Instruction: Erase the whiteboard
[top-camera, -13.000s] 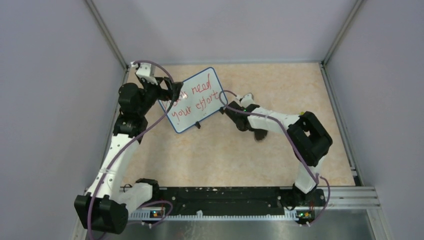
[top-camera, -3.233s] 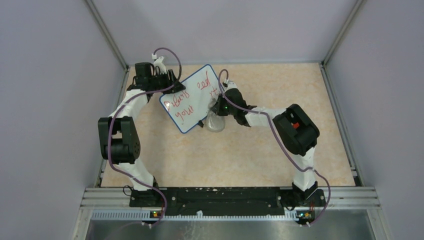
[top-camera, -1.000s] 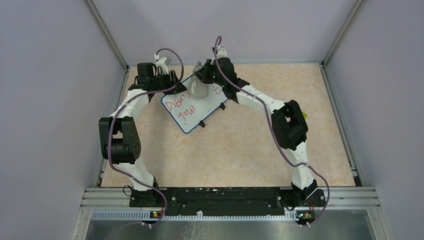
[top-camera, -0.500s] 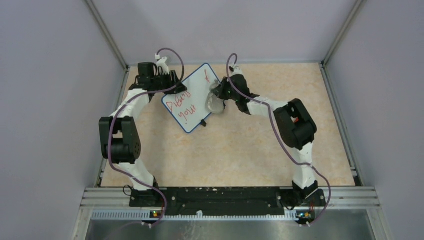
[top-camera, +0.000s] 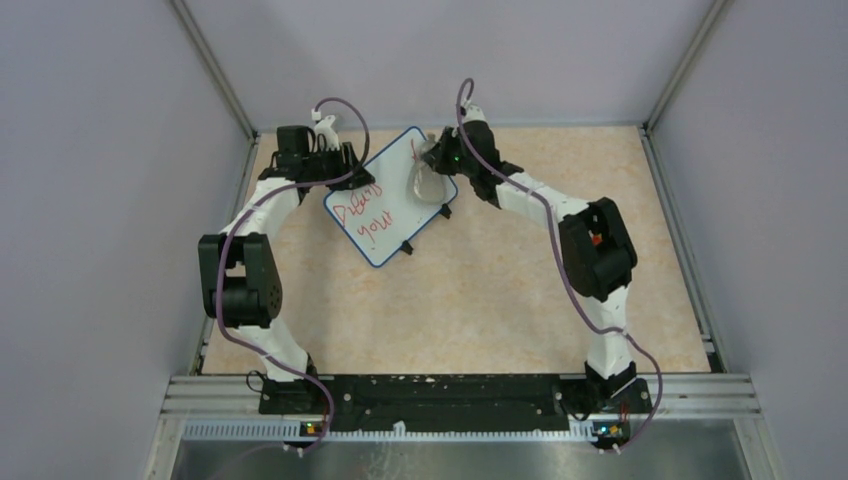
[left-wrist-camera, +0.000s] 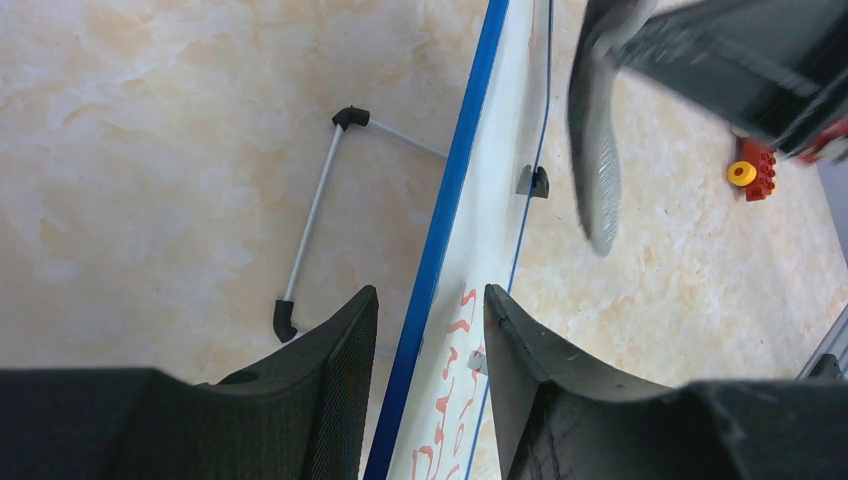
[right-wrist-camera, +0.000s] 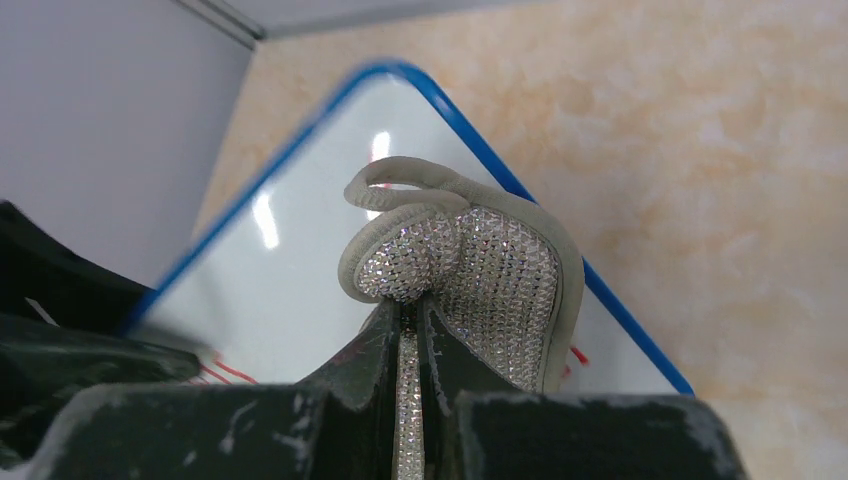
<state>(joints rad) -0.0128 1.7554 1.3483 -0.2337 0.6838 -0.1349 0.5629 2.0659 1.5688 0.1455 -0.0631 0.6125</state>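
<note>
The whiteboard (top-camera: 392, 195) stands tilted at the back left of the table, blue-rimmed. Red writing (top-camera: 365, 215) fills its lower left; a small red mark stays near the top right corner. My left gripper (top-camera: 345, 175) is shut on the board's left rim, one finger on each side (left-wrist-camera: 430, 300). My right gripper (top-camera: 445, 165) is shut on a grey textured shoe (right-wrist-camera: 490, 270). The shoe (top-camera: 425, 178) lies against the board's upper right part. In the left wrist view the whiteboard (left-wrist-camera: 480, 200) shows edge-on with the shoe (left-wrist-camera: 597, 150) beside it.
A thin wire stand with black feet (left-wrist-camera: 315, 215) props the board from behind. Grey walls and metal posts close in the back corner (top-camera: 250, 130) close to the left arm. A black rail (top-camera: 450, 395) runs along the near edge.
The right gripper swept the shoe down the board's right side, then back up toward the top right corner. Red marks there have thinned. The left arm came down and gripped the board, which shifted slightly.
</note>
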